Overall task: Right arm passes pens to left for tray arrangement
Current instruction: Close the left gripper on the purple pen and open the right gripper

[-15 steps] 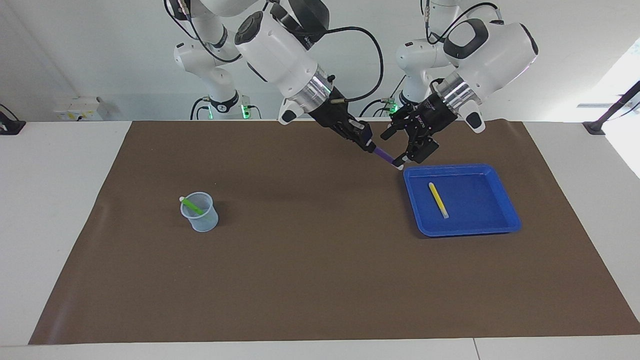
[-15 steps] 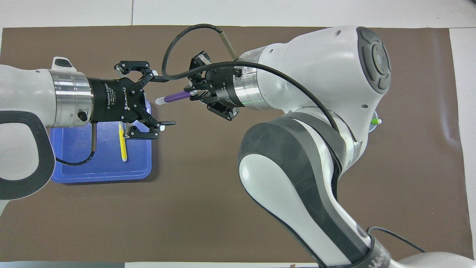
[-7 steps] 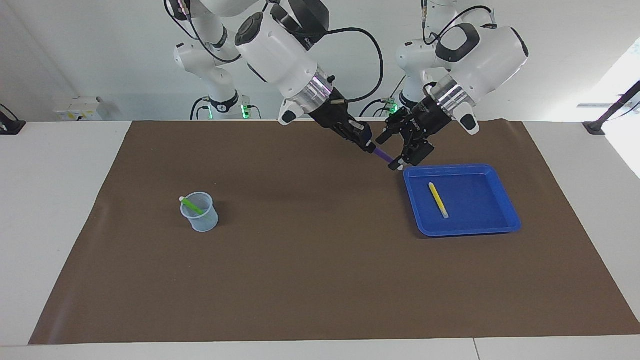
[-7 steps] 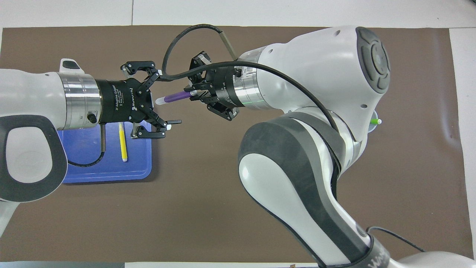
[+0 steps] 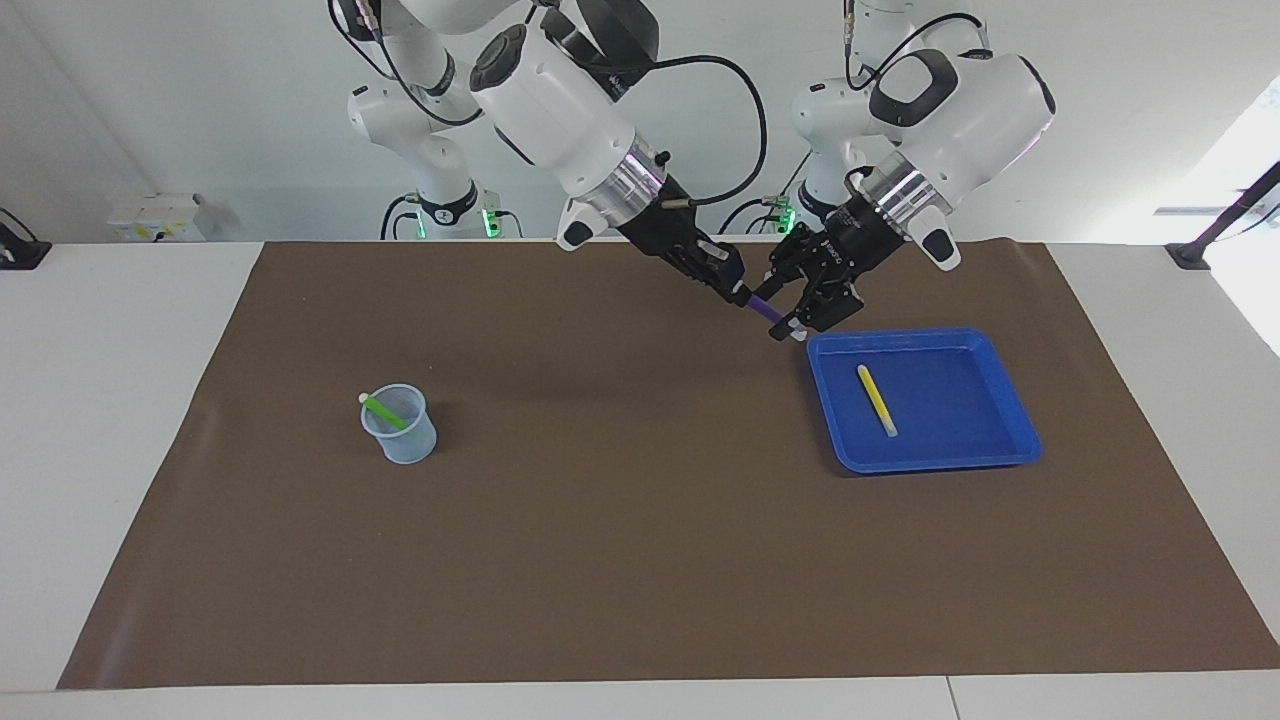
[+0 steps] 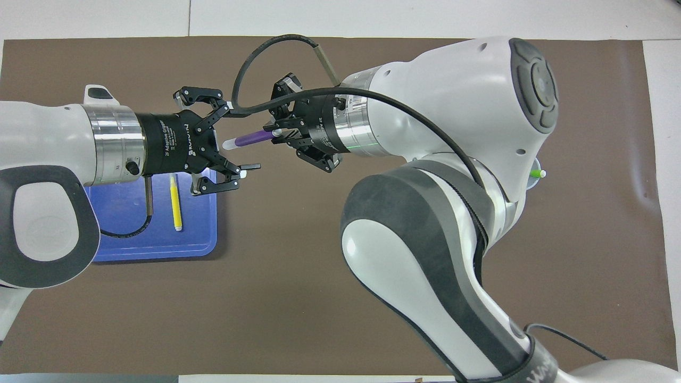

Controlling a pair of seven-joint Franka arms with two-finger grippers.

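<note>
My right gripper [image 5: 738, 290] [image 6: 276, 133] is shut on a purple pen [image 5: 763, 308] [image 6: 250, 139], held in the air just off the corner of the blue tray [image 5: 930, 463] [image 6: 159, 252] nearest the robots. The pen's pale tip points at my left gripper [image 5: 788, 320] [image 6: 242, 141]. That gripper is open, and its fingers flank the tip without clearly touching it. A yellow pen [image 5: 877, 400] [image 6: 175, 202] lies in the tray. A green pen [image 5: 385, 410] [image 6: 536, 173] stands tilted in a small pale-blue cup [image 5: 400, 440].
A brown mat [image 5: 640, 560] covers most of the white table. The cup stands toward the right arm's end and the tray toward the left arm's end. In the overhead view the right arm hides nearly all of the cup.
My left gripper has moved toward the purple pen's tip and its fingers have narrowed around it. The right gripper and the pen have held still.
</note>
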